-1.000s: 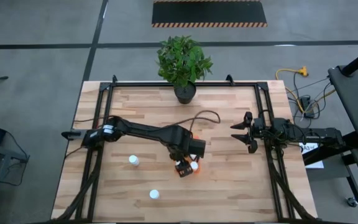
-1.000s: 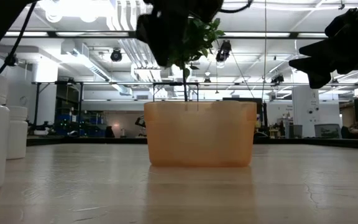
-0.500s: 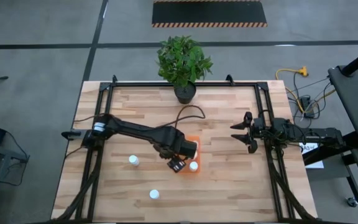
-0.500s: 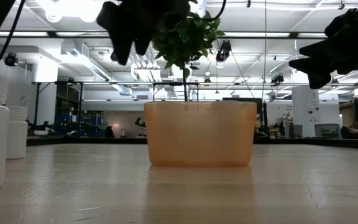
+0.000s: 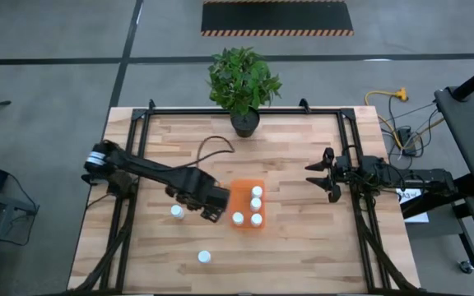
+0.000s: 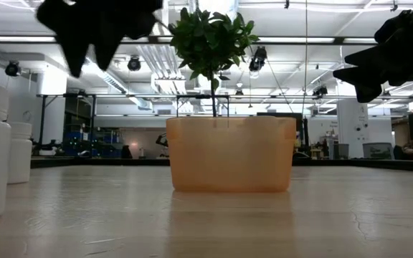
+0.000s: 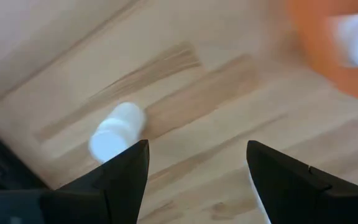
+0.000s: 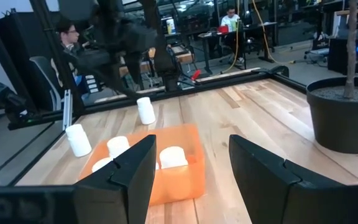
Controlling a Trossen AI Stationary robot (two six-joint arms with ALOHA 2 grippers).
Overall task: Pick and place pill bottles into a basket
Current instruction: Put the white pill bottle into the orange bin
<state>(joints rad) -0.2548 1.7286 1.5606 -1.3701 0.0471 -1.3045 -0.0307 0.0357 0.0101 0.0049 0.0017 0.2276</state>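
Note:
The orange basket (image 5: 246,191) lies at the table's middle with several white pill bottles (image 5: 256,203) standing in it. Two more bottles stand on the table, one (image 5: 177,212) left of the basket and one (image 5: 205,257) near the front edge. My left gripper (image 5: 211,210) is open and empty above the table, between the basket and the left bottle. In the left wrist view the left gripper (image 7: 197,168) looks down on that bottle (image 7: 117,130) and the basket's edge (image 7: 319,43). My right gripper (image 5: 323,174) is open and empty, in the air at the right.
A potted plant (image 5: 243,86) stands at the table's far edge, behind the basket. Black frame rails (image 5: 130,205) run along the table's left and right sides. People sit at desks in the room beyond (image 8: 67,37).
My left gripper has gone from above the basket toward the table's left edge, toward the left bottle. The basket and the bottles in it, which the gripper covered before, now show in full. My right gripper has kept still.

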